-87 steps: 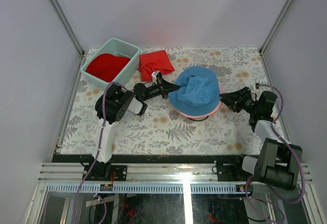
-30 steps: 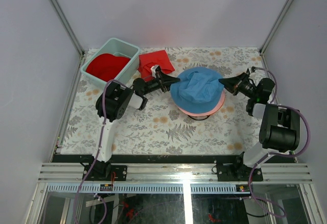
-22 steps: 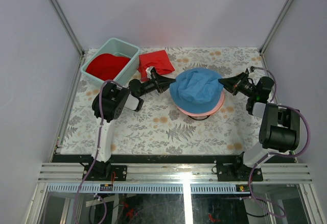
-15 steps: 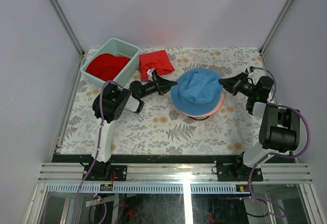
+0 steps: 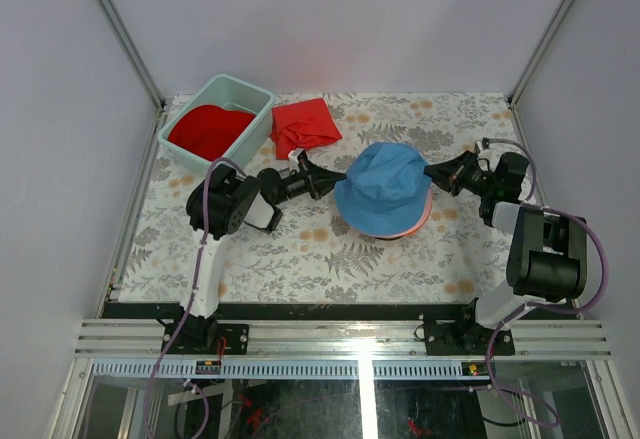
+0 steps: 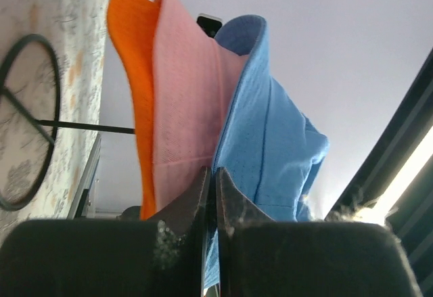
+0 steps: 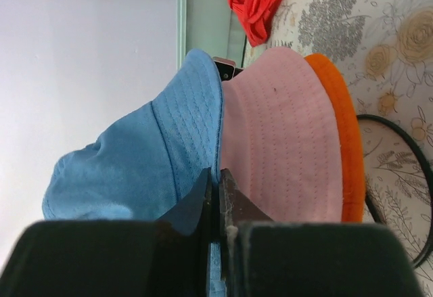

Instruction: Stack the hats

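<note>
Seating: blue hat (image 5: 384, 189) goes onto pink hat (image 7: 284, 134) and orange hat (image 7: 338, 128) on the wire stand (image 6: 27, 118), mid-counter (image 5: 300, 249).
Left hand (image 5: 318, 179): pinched on the blue brim's left edge.
Right hand (image 5: 441, 176): pinched on the right edge.
Red hat (image 5: 208, 129): lies in the bin (image 5: 245, 89), unstacked.
Next, likely: both hands let go, then one fetches the red hat.
</note>
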You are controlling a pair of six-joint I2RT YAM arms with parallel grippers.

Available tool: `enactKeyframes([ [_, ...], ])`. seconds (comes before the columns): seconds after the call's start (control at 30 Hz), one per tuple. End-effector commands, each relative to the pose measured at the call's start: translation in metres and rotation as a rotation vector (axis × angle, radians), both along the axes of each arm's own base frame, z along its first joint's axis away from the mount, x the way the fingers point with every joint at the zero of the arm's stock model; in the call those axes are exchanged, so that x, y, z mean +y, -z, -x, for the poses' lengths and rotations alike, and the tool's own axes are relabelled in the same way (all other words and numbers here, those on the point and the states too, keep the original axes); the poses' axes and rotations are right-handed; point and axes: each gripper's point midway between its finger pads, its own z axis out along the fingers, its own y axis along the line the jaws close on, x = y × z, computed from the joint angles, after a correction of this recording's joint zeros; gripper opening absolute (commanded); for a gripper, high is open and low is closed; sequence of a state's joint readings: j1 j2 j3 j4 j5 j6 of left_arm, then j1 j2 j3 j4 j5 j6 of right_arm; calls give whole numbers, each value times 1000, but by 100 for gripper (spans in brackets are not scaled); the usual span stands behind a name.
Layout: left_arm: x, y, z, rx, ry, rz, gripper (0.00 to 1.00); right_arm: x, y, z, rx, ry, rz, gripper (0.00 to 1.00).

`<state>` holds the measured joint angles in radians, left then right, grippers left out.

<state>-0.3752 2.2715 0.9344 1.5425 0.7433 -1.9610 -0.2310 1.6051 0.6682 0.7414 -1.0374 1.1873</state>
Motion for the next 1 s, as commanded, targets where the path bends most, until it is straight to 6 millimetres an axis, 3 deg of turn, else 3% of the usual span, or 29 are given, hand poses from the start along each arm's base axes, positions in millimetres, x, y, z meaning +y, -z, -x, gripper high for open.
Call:
enactKeyframes([
  [0.0, 12, 44, 19, 8, -13, -73, 0, -2, 45, 15, 102, 23, 70, 0],
  [0.37, 22, 71, 38, 45, -28, -137, 0, -7, 72, 26, 153, 28, 166, 0],
  [0.6, 22, 69, 39, 39, -31, -138, 0, -9, 76, 28, 158, 18, 218, 0],
  [0.7, 19, 54, 36, 2, -19, -121, 0, -4, 65, 25, 126, 6, 223, 0],
  [0.77, 17, 39, 35, -38, -15, -107, 0, 0, 51, 19, 96, -4, 238, 8],
  [0.9, 13, 14, 36, -96, -16, -82, 0, 6, 18, 9, 33, 5, 236, 43],
  [0.97, 12, 4, 38, -120, -17, -75, 0, 3, 4, 8, 11, 24, 260, 53],
])
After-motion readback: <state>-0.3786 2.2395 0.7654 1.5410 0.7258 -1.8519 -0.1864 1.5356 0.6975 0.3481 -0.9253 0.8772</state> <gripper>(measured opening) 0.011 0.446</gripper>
